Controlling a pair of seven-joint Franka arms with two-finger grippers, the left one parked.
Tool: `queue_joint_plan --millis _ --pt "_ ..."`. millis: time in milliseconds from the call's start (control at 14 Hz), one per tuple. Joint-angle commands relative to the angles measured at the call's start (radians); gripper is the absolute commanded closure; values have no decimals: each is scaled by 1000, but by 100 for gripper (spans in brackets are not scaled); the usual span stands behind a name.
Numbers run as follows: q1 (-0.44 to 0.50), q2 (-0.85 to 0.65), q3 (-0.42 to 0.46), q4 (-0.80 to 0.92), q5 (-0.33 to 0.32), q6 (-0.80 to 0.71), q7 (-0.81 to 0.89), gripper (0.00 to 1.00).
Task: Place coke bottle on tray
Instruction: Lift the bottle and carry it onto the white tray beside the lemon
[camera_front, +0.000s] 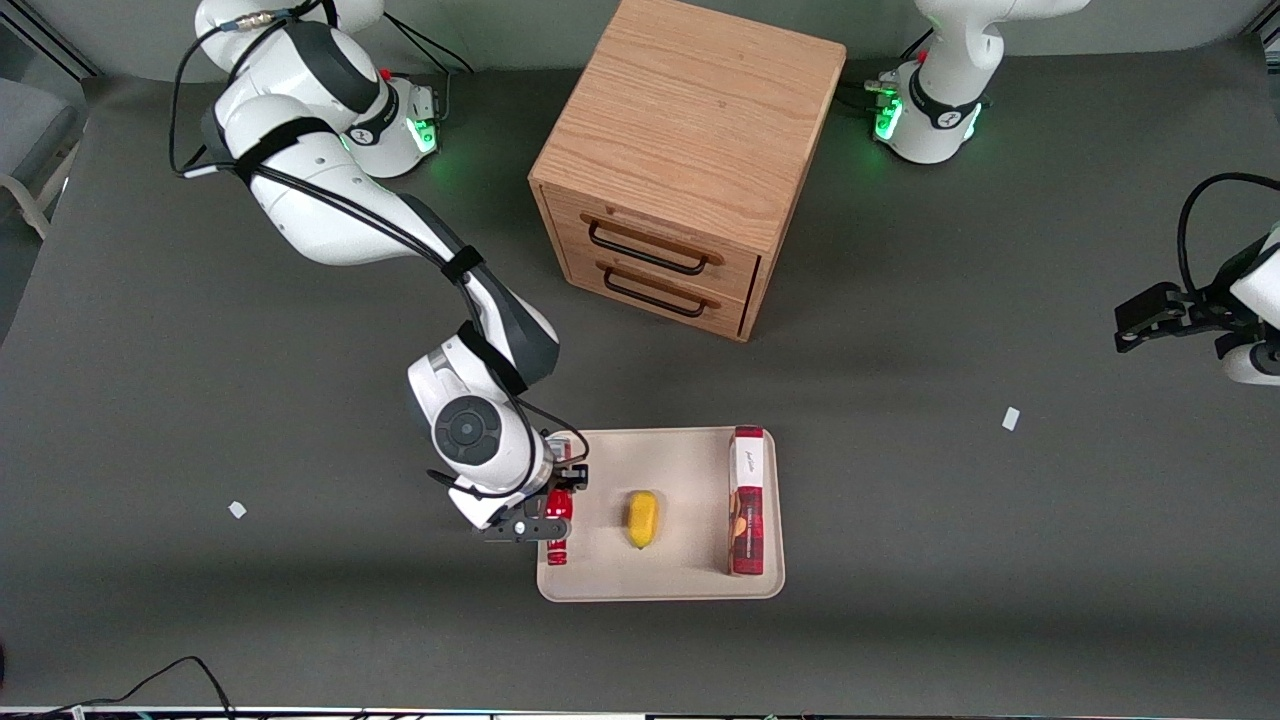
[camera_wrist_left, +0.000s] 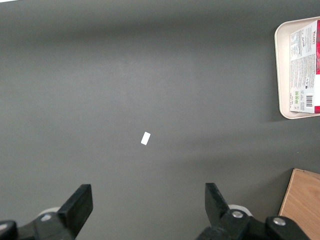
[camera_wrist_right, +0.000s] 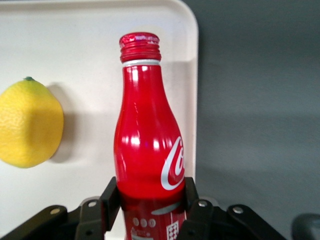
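While the pincer (camera_wrist_right: 150, 205) grips the bottle (camera_wrist_right: 147, 135) low on its body, the bottle is held above the tray (camera_front: 690, 585) at the working arm's end; a lemon (camera_front: 642, 518) sits just beside it; a box (camera_front: 747, 500) stands at the tray's other end; a cabinet (camera_front: 690, 160) sits well apart on the desk (camera_front: 1000, 560).

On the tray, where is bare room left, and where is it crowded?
The tray has a bare strip between the lemon and the red-and-white box, plus some room nearer the cabinet above the lemon. The edge toward the working arm is crowded: the claw grips the coke bottle there, close beside the lemon.
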Motion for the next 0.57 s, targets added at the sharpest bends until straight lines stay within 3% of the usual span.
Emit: queue_joint_plan --millis 0,214,286,357,500 --pt "12 40 8 47 -31 31 -10 72" --pt "12 51 8 47 -33 54 -10 55" --pt "12 53 6 46 -33 54 -9 31" --pt "12 53 6 42 -34 54 -9 0" --pt "11 51 6 29 -53 58 -7 0"
